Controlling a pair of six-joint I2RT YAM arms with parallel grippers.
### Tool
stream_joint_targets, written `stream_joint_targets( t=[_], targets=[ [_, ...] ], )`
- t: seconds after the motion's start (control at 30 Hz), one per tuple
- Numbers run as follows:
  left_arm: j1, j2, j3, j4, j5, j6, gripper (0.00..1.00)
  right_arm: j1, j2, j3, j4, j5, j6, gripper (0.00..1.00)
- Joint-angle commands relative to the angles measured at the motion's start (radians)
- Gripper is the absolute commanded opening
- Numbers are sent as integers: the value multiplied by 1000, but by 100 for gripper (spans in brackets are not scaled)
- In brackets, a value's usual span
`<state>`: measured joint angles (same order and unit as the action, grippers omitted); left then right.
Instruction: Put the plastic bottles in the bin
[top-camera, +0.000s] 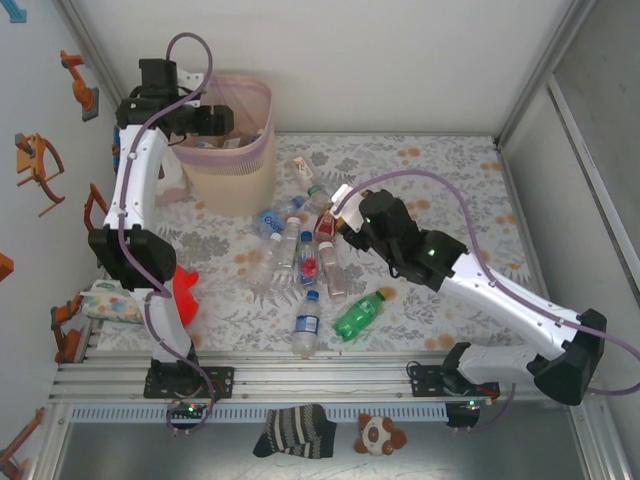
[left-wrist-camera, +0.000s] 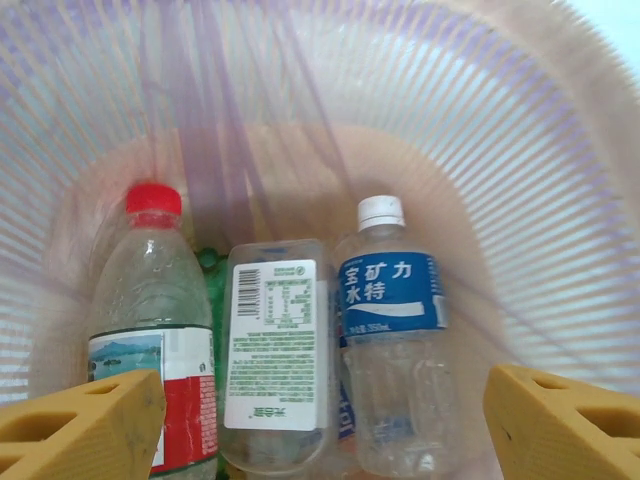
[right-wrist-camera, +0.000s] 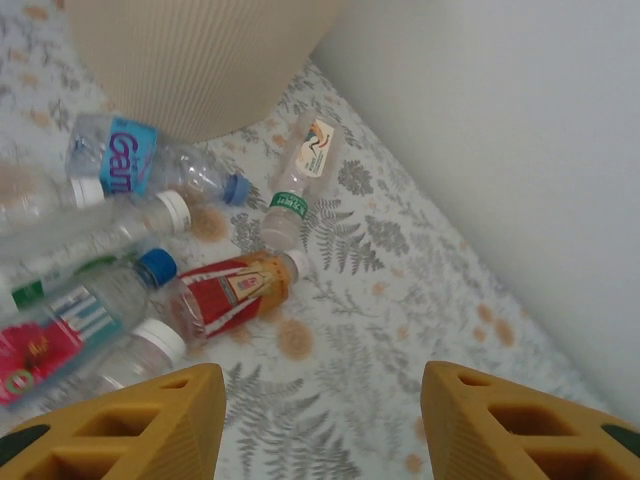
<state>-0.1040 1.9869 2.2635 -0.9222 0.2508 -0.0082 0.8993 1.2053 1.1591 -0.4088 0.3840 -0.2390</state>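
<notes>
Favours the right gripper (right-wrist-camera: 322, 390), spread and empty: red-labelled bottle (right-wrist-camera: 235, 290) on the table just ahead, long axis running finger to finger. Rules out the left gripper (left-wrist-camera: 322, 400), also spread and empty, over the bin (top-camera: 235, 180) far left.

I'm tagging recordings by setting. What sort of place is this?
Probably a robot lab test cell, not a home: left arm and right arm bolted to an aluminium rail, white panel walls boxing in the table, and plastic bottles staged beside a bin.
</notes>
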Motion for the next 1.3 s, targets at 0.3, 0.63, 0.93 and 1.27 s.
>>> stream_joint_targets(
  t=[0.3,0.63,0.93,1.27],
  targets=[
    [1,-239,-282,191,128,-98,82,1,-51,-52,-287,9,994,51],
    [-2,-404,-529,353,180,-156,82,-15,-149,-269,-359,-121,1405,52],
    [-6,-467,-648,425,206,-176,82,-28,-114,-378,-330,-205,1552,70],
    [-8,-503,-725,463,227,-197,82,-57,-15,-417,-263,-296,1552,72]
  ],
)
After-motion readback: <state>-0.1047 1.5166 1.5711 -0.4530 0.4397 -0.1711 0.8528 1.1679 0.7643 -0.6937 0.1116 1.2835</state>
